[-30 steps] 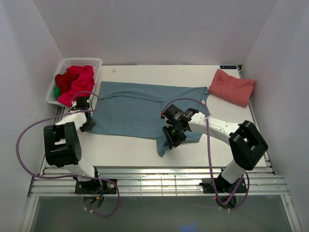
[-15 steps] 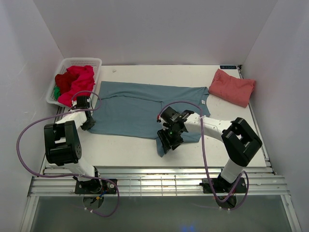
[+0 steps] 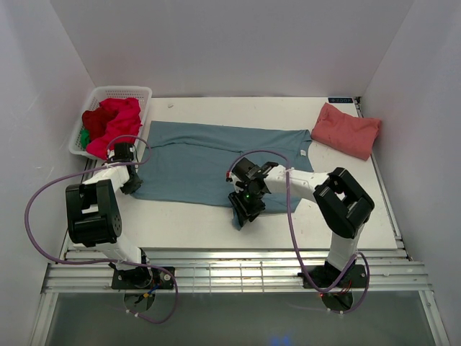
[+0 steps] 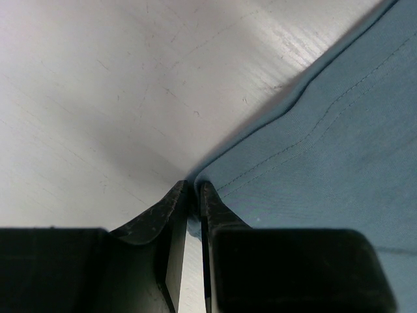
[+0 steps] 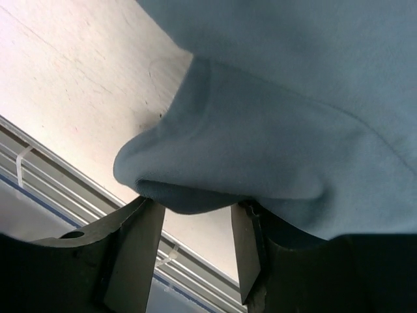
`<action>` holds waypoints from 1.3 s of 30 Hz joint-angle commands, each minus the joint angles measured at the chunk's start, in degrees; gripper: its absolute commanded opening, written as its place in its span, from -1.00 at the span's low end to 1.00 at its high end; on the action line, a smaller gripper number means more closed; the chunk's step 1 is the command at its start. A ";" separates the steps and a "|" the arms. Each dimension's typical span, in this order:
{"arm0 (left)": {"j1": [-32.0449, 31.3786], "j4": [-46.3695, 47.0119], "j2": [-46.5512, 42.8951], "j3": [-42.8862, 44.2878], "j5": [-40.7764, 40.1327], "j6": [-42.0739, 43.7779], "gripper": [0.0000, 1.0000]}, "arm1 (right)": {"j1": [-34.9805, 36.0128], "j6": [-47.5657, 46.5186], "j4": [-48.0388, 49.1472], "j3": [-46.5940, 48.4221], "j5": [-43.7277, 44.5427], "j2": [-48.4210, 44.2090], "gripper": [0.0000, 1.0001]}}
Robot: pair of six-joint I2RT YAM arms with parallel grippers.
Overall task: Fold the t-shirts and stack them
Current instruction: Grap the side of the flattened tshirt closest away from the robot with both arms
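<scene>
A large teal-blue t-shirt (image 3: 194, 158) lies spread across the middle of the table. My left gripper (image 3: 134, 187) is at its near left corner, and in the left wrist view the jaws (image 4: 193, 189) are shut on the thin hem of that shirt (image 4: 313, 156). My right gripper (image 3: 242, 210) is at the shirt's near lower flap. In the right wrist view it stands open (image 5: 192, 207), with a bunched fold of the teal shirt (image 5: 260, 150) resting over its fingertips. A folded salmon-pink t-shirt (image 3: 346, 130) lies at the far right.
A white lattice basket (image 3: 108, 92) at the far left holds red t-shirts (image 3: 112, 122) and a bit of green cloth (image 3: 85, 137). The table's slatted metal front edge (image 5: 58, 176) runs close below the right gripper. White walls close in both sides.
My right gripper has slid left along the shirt's near edge, pushing the lower flap into a bunch, and its jaws have widened. My left jaws have closed on the shirt's corner.
</scene>
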 commanded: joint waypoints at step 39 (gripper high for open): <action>-1.35 -0.28 0.27 -0.36 10.15 0.95 -0.60 | -1.09 -3.80 -6.61 16.91 22.96 -2.83 -0.84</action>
